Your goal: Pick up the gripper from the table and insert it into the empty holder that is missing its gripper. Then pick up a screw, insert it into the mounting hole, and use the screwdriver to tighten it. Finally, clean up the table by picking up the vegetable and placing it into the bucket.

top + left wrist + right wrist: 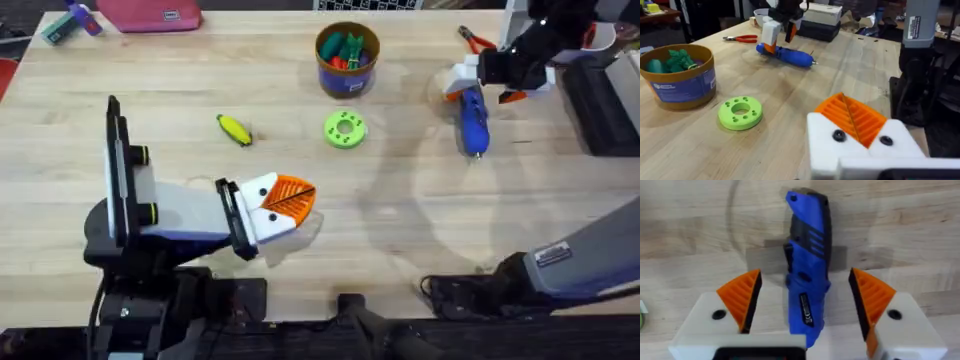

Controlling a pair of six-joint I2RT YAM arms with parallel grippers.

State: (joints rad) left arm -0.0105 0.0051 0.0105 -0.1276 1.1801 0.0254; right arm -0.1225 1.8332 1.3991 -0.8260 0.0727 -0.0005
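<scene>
Two orange-padded fingers of the right gripper point(802, 305) spread astride the blue pen-shaped plastic screwdriver point(807, 260), right of the blue bucket point(347, 60); off-centre closing could roll it away; left gripper point(285, 205) pressed together.

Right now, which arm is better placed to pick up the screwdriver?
The right one. Its hand is open and straddles the screwdriver, an orange pad on either side of the blue body. The left hand rests shut near the table's middle, well away from it.
</scene>
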